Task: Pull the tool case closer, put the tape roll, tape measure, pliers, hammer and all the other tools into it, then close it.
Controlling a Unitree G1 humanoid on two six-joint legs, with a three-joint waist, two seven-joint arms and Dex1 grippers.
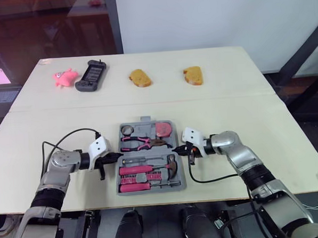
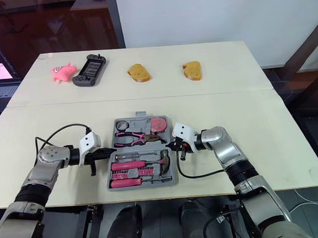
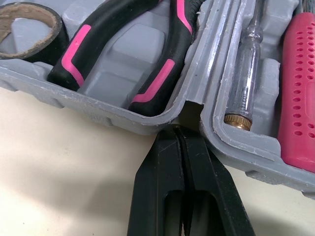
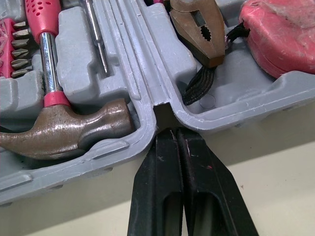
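The left tool (image 1: 120, 154) lies low on the cream table (image 1: 267, 145), narrow, its two black fingers (image 3: 162, 187) pressed together with nothing between them and their tips set at the hinge notch on the left side of the tool case (image 1: 151, 190). The case is grey moulded plastic, open flat on the near part of the table between the two arms, and every recess seems filled. In the far half sit, from the left, the tape roll (image 1: 127, 129), a dark ring with a worn brown core, then the pliers (image 1: 141, 144), with black-and-pink handles and rust-brown jaws, then the rounded pink tape measure (image 1: 163, 129), its black strap looped beside the plier jaws. The near half holds a clear-handled tester screwdriver (image 3: 246, 64), a pink-handled driver and a row of small bits (image 1: 134, 178) too fine to tell apart. At its right lies the hammer (image 1: 171, 163), its dull brown head against the case wall. The right tool (image 1: 174, 149) meets the hinge notch on the right side, likewise narrow and holding nothing. Well apart along the far edge lie a pink soft toy (image 1: 64, 77), a black handheld device (image 1: 91, 75) and two toast-like slices (image 1: 140, 78) (image 1: 193, 75).
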